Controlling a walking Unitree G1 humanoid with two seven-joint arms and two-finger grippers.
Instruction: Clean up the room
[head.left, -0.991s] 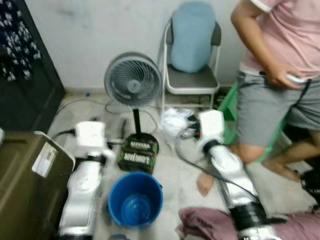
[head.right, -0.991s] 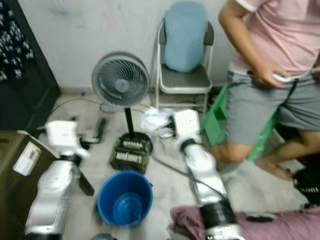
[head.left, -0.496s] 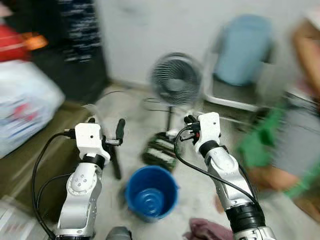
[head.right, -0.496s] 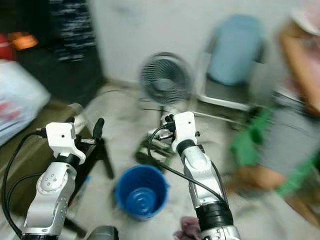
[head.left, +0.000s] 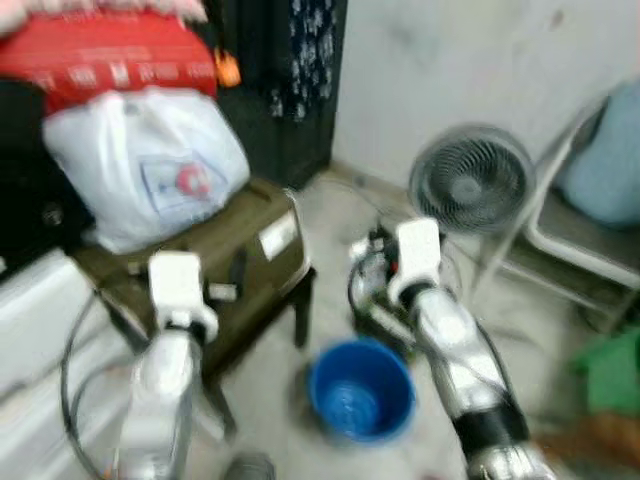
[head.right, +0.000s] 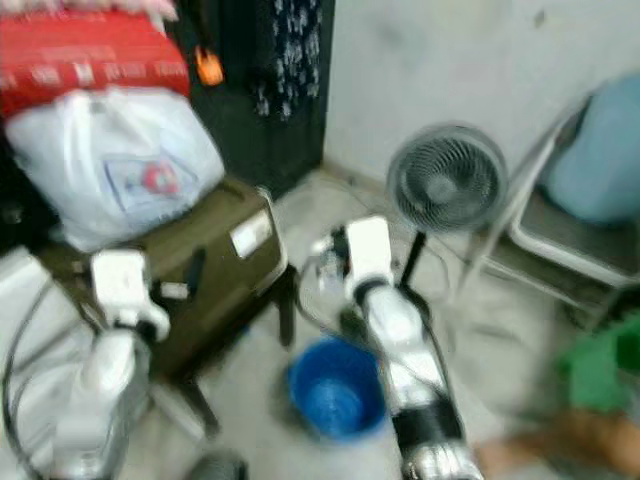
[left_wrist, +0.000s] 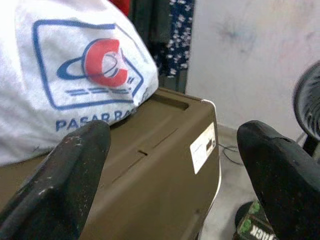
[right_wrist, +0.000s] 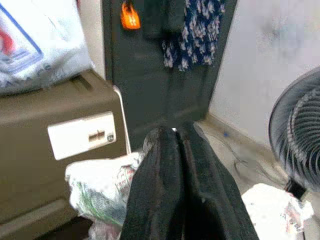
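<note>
My right gripper (right_wrist: 175, 134) is shut on a crumpled white plastic bag (right_wrist: 100, 192), which bulges out on both sides of the closed fingers. In the eye views this gripper (head.left: 372, 250) is raised above a blue bucket (head.left: 360, 390) that stands on the floor between my arms. My left gripper (left_wrist: 175, 135) is open with nothing between its fingers (left_wrist: 75, 165). It is raised in front of a brown case (left_wrist: 165, 150). The eye views are blurred.
On the brown case (head.left: 240, 250) sits a white printed bag (head.left: 150, 165) with a red package (head.left: 110, 55) above it. A standing fan (head.left: 470, 185) and a chair (head.left: 590, 210) are at the right by the wall. Something green (head.left: 610, 370) lies at far right.
The camera has swung left: only the person's leg still shows, and the brown case, white bag and dark cupboard have come in. Both arms keep their raised pose.
</note>
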